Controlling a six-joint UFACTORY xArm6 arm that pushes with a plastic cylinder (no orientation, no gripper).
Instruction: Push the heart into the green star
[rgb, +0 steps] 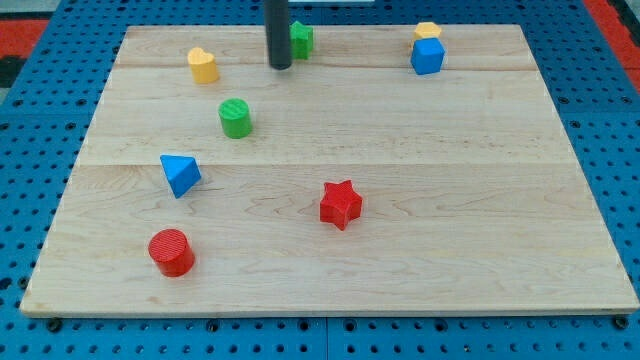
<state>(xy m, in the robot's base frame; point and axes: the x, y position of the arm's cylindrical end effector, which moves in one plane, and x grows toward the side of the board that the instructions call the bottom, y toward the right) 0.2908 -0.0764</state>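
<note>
1. One yellow heart sits far left on the board.
2. Tip, a bare rod holding nothing, stands right of it, just left of the partly hidden green star.
3. Tip lies between them; it likely must come round to the heart's left side.
</note>
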